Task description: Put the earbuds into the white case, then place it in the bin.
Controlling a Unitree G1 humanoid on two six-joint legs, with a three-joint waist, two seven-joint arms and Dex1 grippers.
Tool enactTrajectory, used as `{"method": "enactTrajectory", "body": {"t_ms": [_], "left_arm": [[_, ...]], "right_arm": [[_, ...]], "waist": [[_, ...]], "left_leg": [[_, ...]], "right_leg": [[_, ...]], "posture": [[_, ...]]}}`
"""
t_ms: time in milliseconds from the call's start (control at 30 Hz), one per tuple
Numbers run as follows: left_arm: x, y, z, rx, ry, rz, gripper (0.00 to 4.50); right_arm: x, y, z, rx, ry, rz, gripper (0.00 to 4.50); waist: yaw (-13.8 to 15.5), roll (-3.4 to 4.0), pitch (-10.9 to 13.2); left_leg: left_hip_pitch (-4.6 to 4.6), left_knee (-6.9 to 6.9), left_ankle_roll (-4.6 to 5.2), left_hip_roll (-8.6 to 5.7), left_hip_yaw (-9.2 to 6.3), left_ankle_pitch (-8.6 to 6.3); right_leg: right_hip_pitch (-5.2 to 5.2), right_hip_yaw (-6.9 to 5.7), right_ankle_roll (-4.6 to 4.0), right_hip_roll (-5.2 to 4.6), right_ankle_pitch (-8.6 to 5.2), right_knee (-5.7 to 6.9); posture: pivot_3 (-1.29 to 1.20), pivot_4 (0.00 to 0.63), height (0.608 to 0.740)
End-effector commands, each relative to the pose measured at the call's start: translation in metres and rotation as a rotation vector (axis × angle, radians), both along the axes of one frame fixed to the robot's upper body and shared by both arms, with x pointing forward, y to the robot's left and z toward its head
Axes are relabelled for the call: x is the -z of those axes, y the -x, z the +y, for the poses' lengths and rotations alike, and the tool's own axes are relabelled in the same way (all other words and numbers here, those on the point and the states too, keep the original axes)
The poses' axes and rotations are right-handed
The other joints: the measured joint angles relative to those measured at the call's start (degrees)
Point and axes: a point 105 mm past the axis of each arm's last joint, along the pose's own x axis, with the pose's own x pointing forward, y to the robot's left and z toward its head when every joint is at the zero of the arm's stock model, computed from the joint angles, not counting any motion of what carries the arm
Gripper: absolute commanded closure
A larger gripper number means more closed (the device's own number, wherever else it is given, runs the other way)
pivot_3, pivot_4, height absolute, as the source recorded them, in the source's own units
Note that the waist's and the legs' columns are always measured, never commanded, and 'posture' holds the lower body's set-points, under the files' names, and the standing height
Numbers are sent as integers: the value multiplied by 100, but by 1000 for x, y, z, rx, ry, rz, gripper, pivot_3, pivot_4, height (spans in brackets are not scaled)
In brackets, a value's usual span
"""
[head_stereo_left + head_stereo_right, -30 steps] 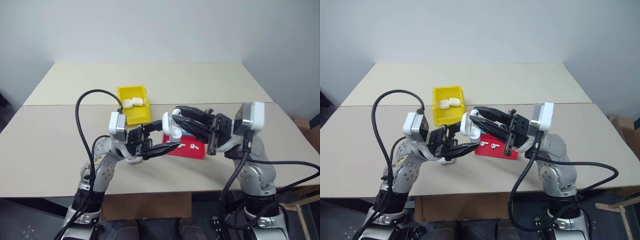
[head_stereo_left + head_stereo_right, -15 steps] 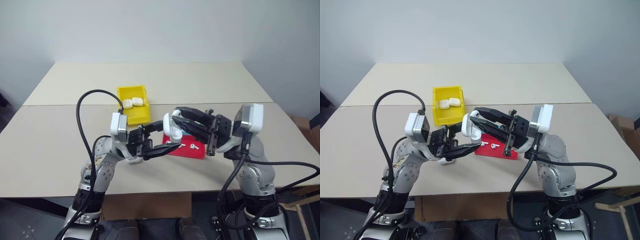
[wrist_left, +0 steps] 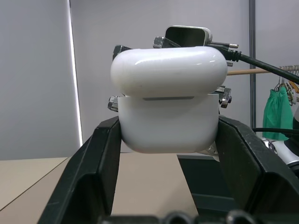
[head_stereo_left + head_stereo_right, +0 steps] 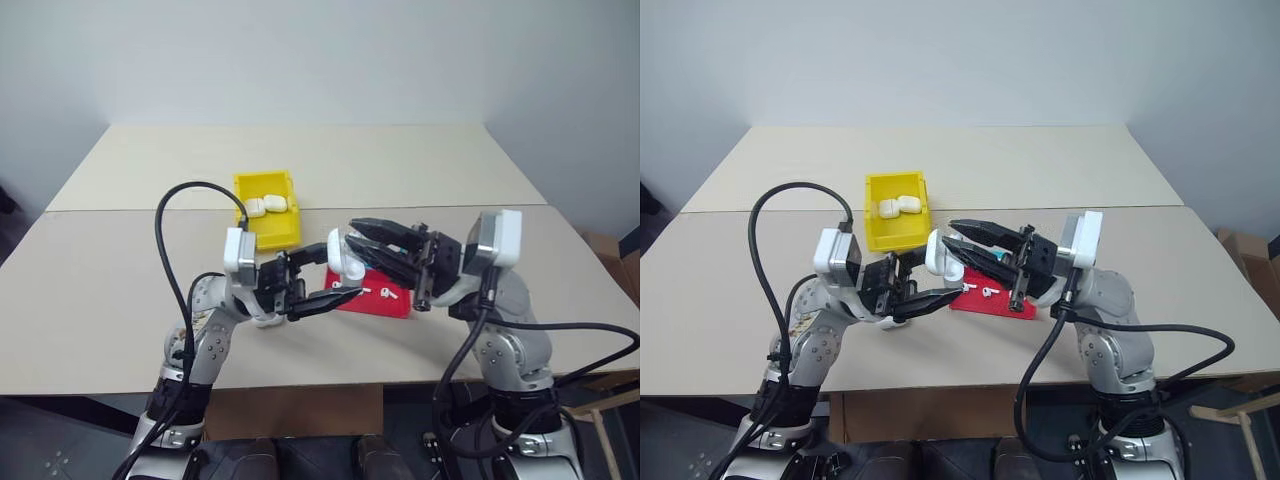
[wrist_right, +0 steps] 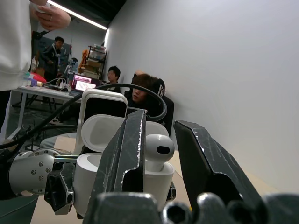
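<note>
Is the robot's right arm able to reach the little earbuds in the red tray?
Probably yes. The red tray lies open on the table close below the right tool, with nothing covering the earbuds. That tool is busy at the white case, though.

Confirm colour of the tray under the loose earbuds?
Red tray; it shows best in the right eye view, with white earbuds lying on it.

The white case point(image 3: 168, 112) is glossy white, like the earbud point(image 5: 158, 150) in it. The bin point(image 4: 268, 226) is bright yellow, the tray point(image 4: 375, 298) red (a teal strip behind). The tabletop point(image 4: 100, 290) is plain beige; both tools' fingers point(image 4: 385, 252) are black.
</note>
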Motion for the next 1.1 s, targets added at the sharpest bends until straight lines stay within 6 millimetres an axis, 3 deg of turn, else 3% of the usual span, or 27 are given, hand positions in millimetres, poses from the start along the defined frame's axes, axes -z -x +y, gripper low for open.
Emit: {"method": "enactTrajectory", "body": {"t_ms": [33,167,333,567,800,933,1100], "left_arm": [[-14,3,1,-2,40,-71,1719],[-13,3,2,-5,35,-75,1719],[-2,2,15,-40,-15,-74,1719],[42,9,56,-118,-218,-122,1719],[46,10,62,-182,-216,-121,1719],[47,15,54,-175,-203,-121,1719],[47,17,53,-193,-199,-121,1719]], "right_arm": [[1,5,0,-18,22,-25,3047],[-3,5,-6,2,22,-45,3047],[-26,-3,-32,113,7,-63,3047],[10,-65,-67,470,496,179,3047],[35,-129,-66,630,985,189,3047],[30,-147,-53,575,1147,130,3047],[32,-155,-47,443,1380,11,3047]], "waist": [[0,0,0],[-1,0,0],[-1,0,0],[-19,2,0],[-70,7,3],[-79,7,3],[-63,9,4]], "left_leg": [[0,0,0,0,0,0],[0,0,0,0,0,0],[-2,0,0,0,0,0],[8,-19,0,0,17,0],[8,-17,0,-1,39,0],[4,-21,0,-1,43,0],[-22,-31,2,0,43,-2]], "right_leg": [[0,0,0,0,0,0],[0,0,0,0,0,0],[-1,0,0,0,0,-1],[-11,16,-22,1,-7,-4],[-21,45,-43,1,-13,-7],[-25,46,-12,2,5,-9],[-42,42,-39,0,25,-17]], "posture": [[0,150,740],[0,150,740],[0,150,740],[0,150,740],[0,150,740],[0,150,740],[0,150,740]]}}
